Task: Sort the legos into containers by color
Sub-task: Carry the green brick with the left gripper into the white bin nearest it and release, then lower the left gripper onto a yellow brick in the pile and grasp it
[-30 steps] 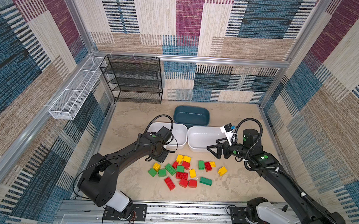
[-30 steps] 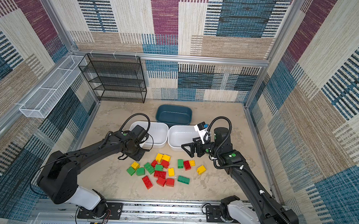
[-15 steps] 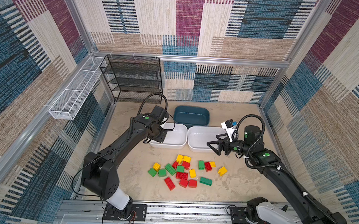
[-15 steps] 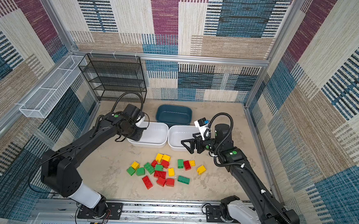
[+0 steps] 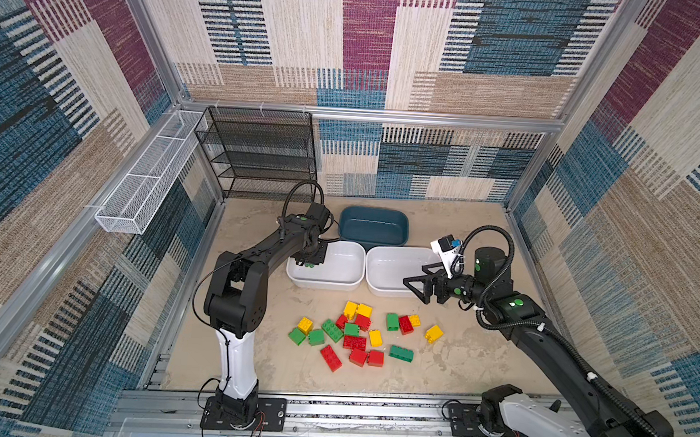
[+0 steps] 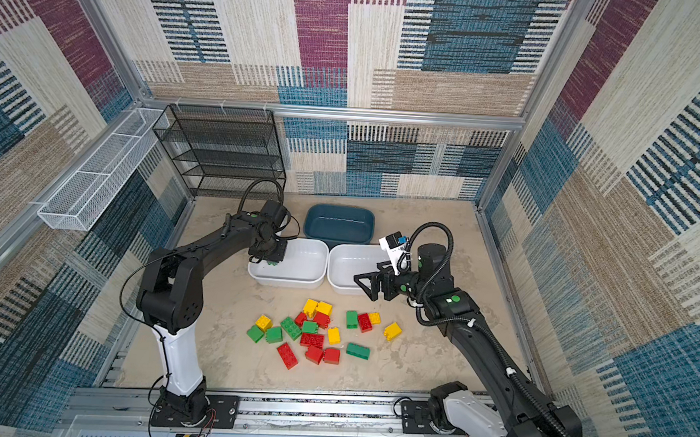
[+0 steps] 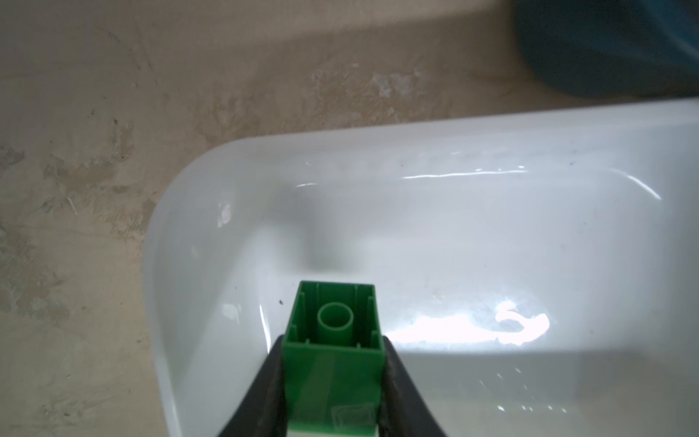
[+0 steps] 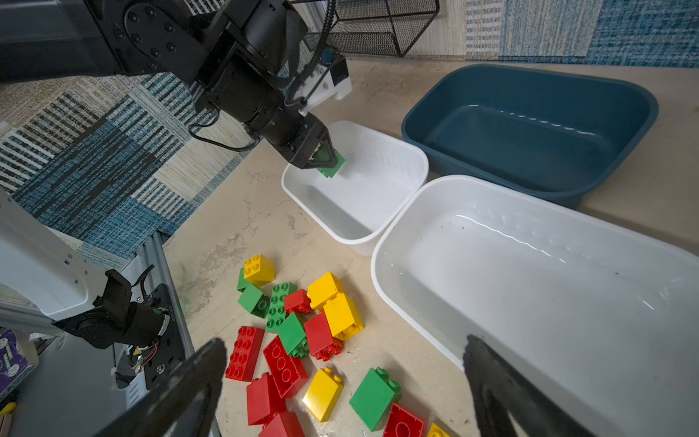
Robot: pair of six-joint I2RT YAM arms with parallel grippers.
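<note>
Left gripper (image 8: 321,157) clamps green brick (image 7: 333,329) over white tub (image 5: 323,282); studs facing away from its wrist camera. Right gripper (image 5: 414,289) wide open, empty, by other white tub's (image 5: 385,290) front rim, fingers partly cut off in wrist view. Other bricks (image 5: 357,336) piled mid-desk (image 5: 249,346), toward front edge.

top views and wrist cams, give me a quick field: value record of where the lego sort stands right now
left gripper: shut on green lego brick, its hollow underside toward the wrist camera
brick position: over one end of the white tub by the left arm, not released
right gripper: open, holding nothing, near the front of the white tub by the right arm
teal tub: no bricks inside
white tubs: no bricks resting inside
loose legos: red, green and yellow, clustered on the table in front of the tubs
</note>
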